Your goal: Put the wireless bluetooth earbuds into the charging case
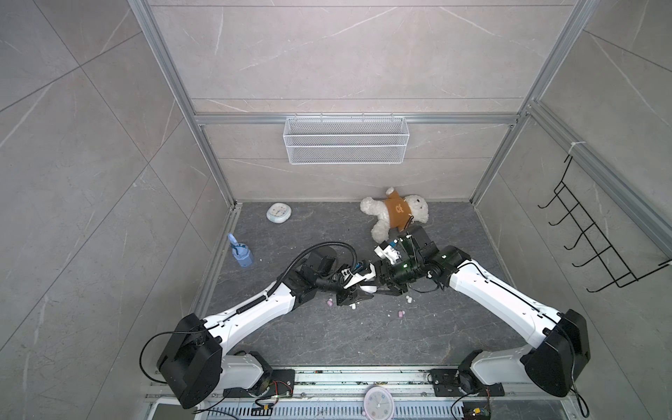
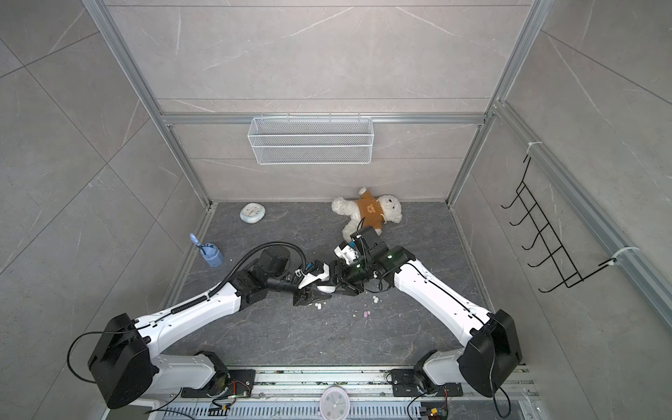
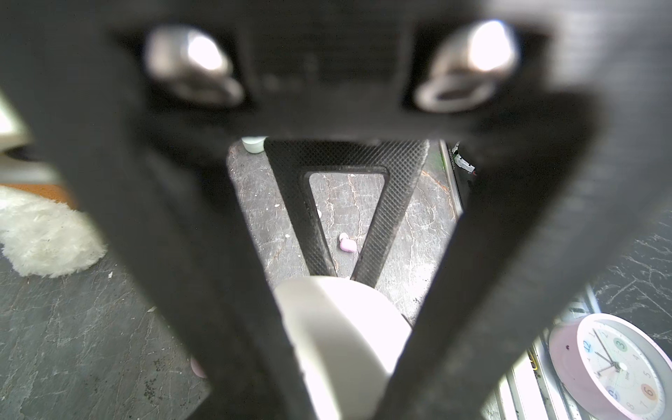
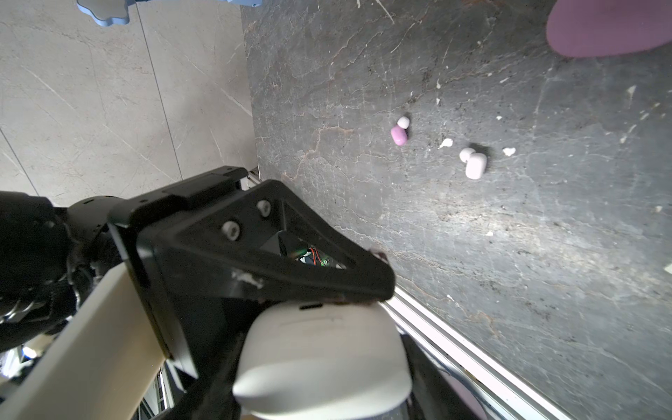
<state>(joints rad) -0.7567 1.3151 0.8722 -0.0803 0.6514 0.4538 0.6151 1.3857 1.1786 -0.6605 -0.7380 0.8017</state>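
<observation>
The white charging case (image 1: 370, 289) hangs closed well above the dark floor, between my two grippers, which meet at the middle. My left gripper (image 1: 360, 292) is closing on it: in the left wrist view the case (image 3: 338, 338) fills the gap between the fingers. My right gripper (image 1: 383, 289) holds the case (image 4: 323, 356) from the other side. Loose earbuds lie on the floor: a pink one (image 1: 330, 302), a white one (image 1: 352, 306), another white one (image 1: 410, 299) and a pink one (image 1: 400, 314). The right wrist view shows a pink earbud (image 4: 399, 132) and a pale one (image 4: 474, 163).
A white teddy bear (image 1: 396, 212) lies just behind the right wrist. A pale blue clock (image 1: 278, 212) sits at the back left, a blue cup with a toothbrush (image 1: 242, 254) by the left wall, a pink clock (image 1: 378, 402) at the front rail. White crumbs dot the floor.
</observation>
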